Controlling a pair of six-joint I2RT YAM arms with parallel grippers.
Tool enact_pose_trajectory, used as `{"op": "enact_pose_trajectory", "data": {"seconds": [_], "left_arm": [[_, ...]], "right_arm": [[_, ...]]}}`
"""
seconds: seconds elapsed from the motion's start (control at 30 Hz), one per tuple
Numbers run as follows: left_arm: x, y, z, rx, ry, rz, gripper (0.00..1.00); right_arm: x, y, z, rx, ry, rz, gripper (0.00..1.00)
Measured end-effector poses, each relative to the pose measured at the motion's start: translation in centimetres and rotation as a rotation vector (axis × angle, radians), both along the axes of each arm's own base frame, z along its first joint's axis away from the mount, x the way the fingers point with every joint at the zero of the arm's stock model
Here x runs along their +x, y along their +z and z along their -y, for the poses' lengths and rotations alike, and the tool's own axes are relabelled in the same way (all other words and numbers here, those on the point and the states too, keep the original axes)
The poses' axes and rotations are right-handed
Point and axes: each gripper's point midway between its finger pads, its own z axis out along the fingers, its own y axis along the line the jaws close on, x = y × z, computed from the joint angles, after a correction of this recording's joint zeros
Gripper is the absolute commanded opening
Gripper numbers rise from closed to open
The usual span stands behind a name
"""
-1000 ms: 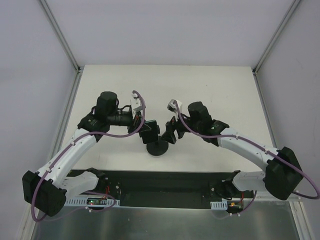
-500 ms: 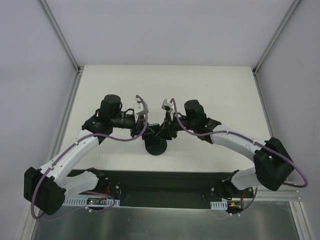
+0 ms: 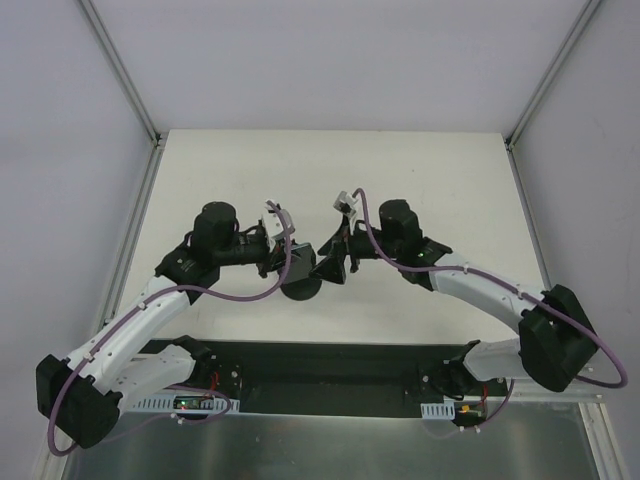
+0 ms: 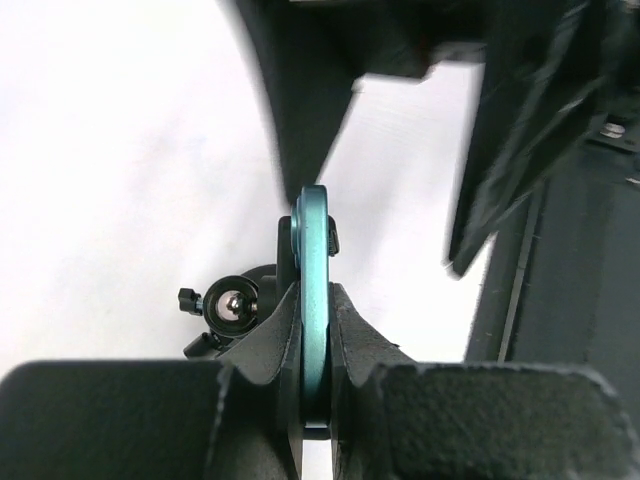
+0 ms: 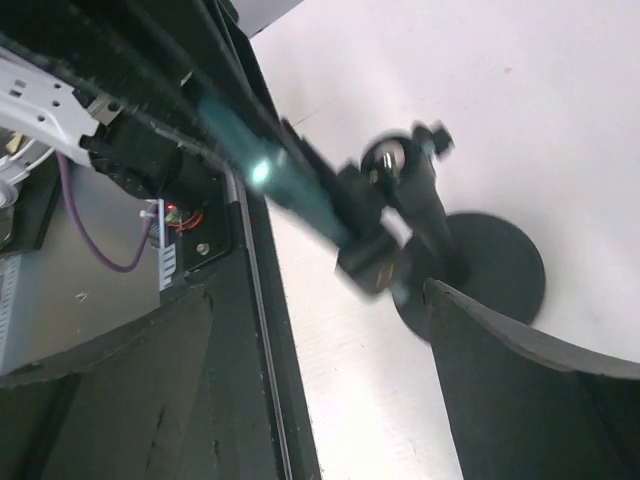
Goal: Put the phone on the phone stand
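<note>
As the overhead view shows, both arms meet over the middle of the white table (image 3: 420, 180), their tips close together.

Left gripper (image 4: 315, 340): clenched on the small flat black smartphone with a teal metal rim (image 4: 313, 230). The wrist camera sees the phone edge-on, standing upright between the two black fingers (image 4: 270, 350), which press on both of its flat faces. From above, the left gripper (image 3: 287, 262) holds the phone (image 3: 301, 265) off the table, directly over the stand.

Phone stand: black, with a round disc base, a thin stem and a ball joint under its clamp head (image 5: 420, 200). The disc (image 3: 300, 290) rests flat on the table between the two arm tips. In the left wrist view the shiny ball joint (image 4: 232, 305) sits just left of the phone, and a small black part of the head lies against the phone's far edge. In the right wrist view the phone (image 5: 270, 175), blurred, runs diagonally down to the clamp block. Whether it is fully seated in the clamp cannot be told.

Right gripper (image 5: 315, 295): released, its fingers (image 5: 520, 380) spread wide either side of the stand and gripping nothing. From above it (image 3: 335, 262) sits just beside the phone on the right.
</note>
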Motion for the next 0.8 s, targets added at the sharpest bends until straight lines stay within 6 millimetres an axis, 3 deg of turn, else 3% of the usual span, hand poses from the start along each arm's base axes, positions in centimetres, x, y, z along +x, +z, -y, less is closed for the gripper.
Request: {"op": "enact_pose_trajectory", "data": {"seconds": [0.17,0.27,0.4,0.57,0.8], "left_arm": [[3.0,-0.5,-1.9,0.069,0.206,0.044,0.0],[3.6,-0.6,-2.5,0.077,0.245,0.046,0.0],[1.9,-0.2,-1.5,0.03,0.133,0.011,0.0],[-2.0,0.5,0.6,-0.052,-0.108,-0.102,0.0],[-4.9,1.2,2.9,-0.104,-0.33,-0.216,0.0]], "right_arm": [[0.6,1.3,3.0,-0.004,-0.114,0.03,0.89],[0.1,1.4,4.1,-0.012,-0.144,0.043,0.89],[-0.9,-0.1,5.3,-0.05,-0.159,0.021,0.9],[-2.1,-1.9,6.6,-0.101,-0.171,-0.012,0.89],[-3.7,-0.4,8.4,-0.078,-0.187,0.032,0.9]]}}
